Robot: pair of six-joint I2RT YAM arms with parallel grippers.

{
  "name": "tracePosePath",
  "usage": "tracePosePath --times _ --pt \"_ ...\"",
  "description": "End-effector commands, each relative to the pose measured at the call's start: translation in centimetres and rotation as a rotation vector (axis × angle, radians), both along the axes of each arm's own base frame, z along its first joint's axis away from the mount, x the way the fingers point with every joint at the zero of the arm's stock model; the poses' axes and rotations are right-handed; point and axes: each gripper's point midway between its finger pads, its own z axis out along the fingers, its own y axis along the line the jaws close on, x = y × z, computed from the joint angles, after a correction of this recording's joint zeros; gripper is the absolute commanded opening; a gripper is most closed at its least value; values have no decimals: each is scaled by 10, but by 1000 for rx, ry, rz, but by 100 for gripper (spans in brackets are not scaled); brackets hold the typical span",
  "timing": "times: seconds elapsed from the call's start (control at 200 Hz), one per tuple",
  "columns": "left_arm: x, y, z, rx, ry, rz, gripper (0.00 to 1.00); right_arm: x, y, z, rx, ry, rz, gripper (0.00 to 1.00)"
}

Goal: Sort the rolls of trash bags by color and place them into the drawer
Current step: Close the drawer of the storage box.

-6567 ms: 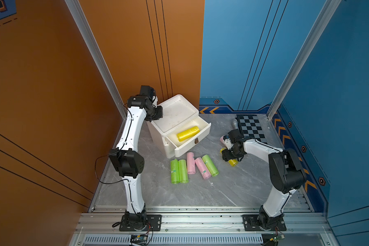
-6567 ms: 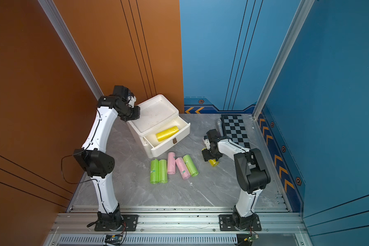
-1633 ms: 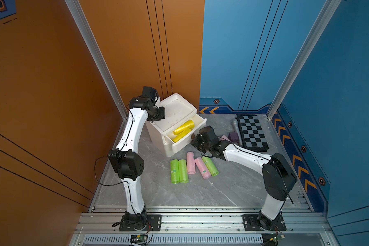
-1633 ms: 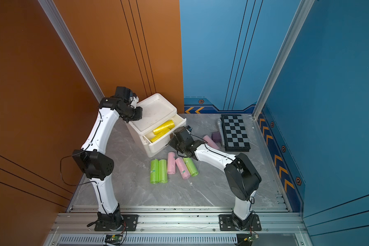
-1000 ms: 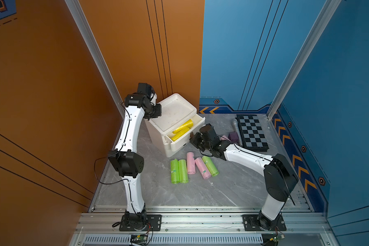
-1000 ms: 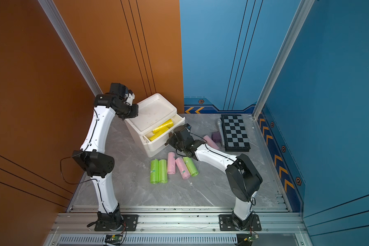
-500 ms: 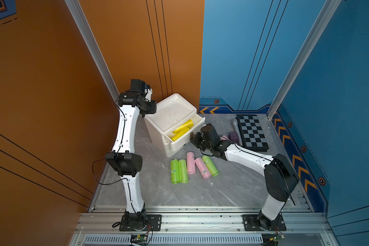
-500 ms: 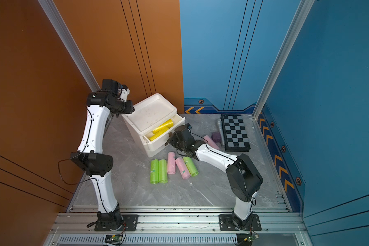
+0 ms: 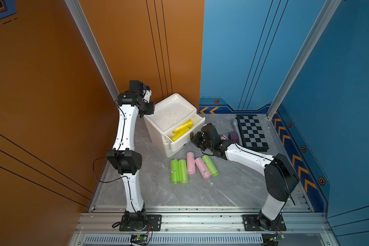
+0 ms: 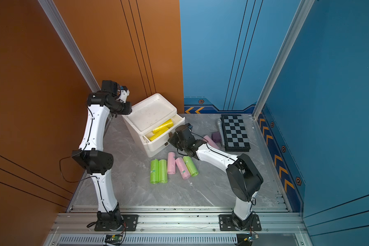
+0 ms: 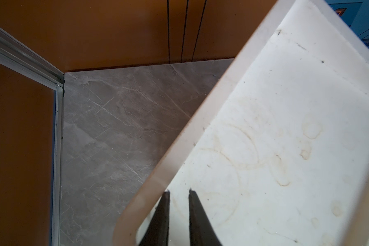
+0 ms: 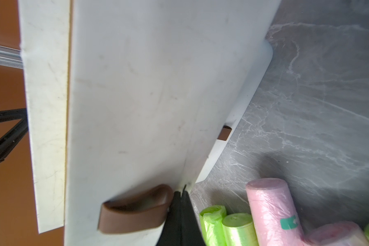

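The white cabinet's upper drawer (image 9: 197, 125) stands partly open with two yellow rolls (image 9: 182, 126) (image 10: 158, 134) inside. My right gripper (image 12: 183, 190) is shut and empty, its tips pressed on the drawer front beside the brown handle (image 12: 134, 213). In front on the floor lie two green rolls (image 9: 178, 171), two pink rolls (image 9: 190, 159) and a third green roll (image 9: 210, 165). Another pink roll (image 10: 211, 141) lies behind the right arm. My left gripper (image 11: 179, 191) hovers over a corner of the cabinet's top (image 11: 285, 127), slightly open, holding nothing.
A folded chessboard (image 9: 251, 132), a grey microphone (image 9: 235, 130) and a purple cube (image 9: 233, 136) sit at the back right. The cabinet stands close to the orange wall. A lower drawer with its own brown handle (image 12: 224, 133) is closed.
A second yellow roll now lies in the drawer, which sits further in than before. Over the last second my left arm rose toward the wall corner. The right gripper stayed at the drawer front.
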Motion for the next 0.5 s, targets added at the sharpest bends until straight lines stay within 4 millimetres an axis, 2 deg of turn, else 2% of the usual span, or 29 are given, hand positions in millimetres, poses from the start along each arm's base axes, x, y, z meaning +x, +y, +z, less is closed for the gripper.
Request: tracePosePath --times 0.0,0.25,0.49 --pt "0 7 3 25 -4 2 21 3 3 13 39 -19 5 3" --pt "-2 16 25 71 -64 13 21 3 7 8 48 -1 18 3" --pt "13 38 24 108 -87 86 18 2 8 10 45 -2 28 3"
